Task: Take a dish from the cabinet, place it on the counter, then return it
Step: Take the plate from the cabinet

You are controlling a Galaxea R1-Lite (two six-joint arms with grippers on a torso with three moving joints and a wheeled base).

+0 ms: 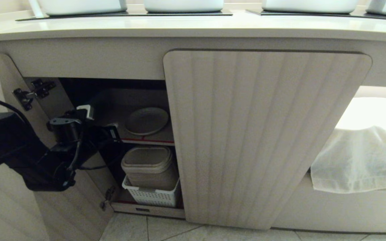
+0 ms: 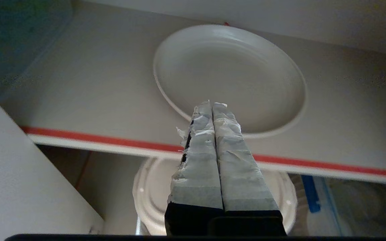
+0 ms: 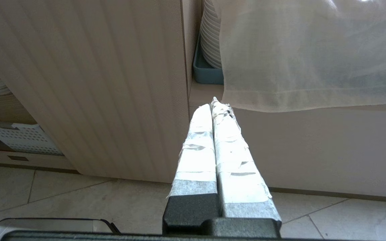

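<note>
Left gripper (image 2: 212, 104): I am holding my taped fingers pressed together with nothing between them, tips showing over the near rim of the dish in the left wrist view.
Dish (image 2: 228, 75): it is lying flat on the upper shelf, centre-left of the head view, inside the cabinet (image 1: 266, 134).
Shelf (image 2: 85, 83): pale and bare around the dish, its front edge running red across the wrist view.
Below the shelf: stacked tubs (image 1: 147, 165) are sitting in a white slotted basket (image 1: 152, 196).
Door: the left one is standing swung open at the left edge of the head view; the middle fluted one is closed.
Counter (image 1: 193, 28): cream top stretching across the upper frame, white basins on black panels.
Right gripper (image 3: 214, 102): I am keeping these fingers together too, empty, pointing just right of the closed door above tiled floor (image 3: 79, 201).
Room: a sheer white cloth (image 1: 360, 160) is hanging at the right.
</note>
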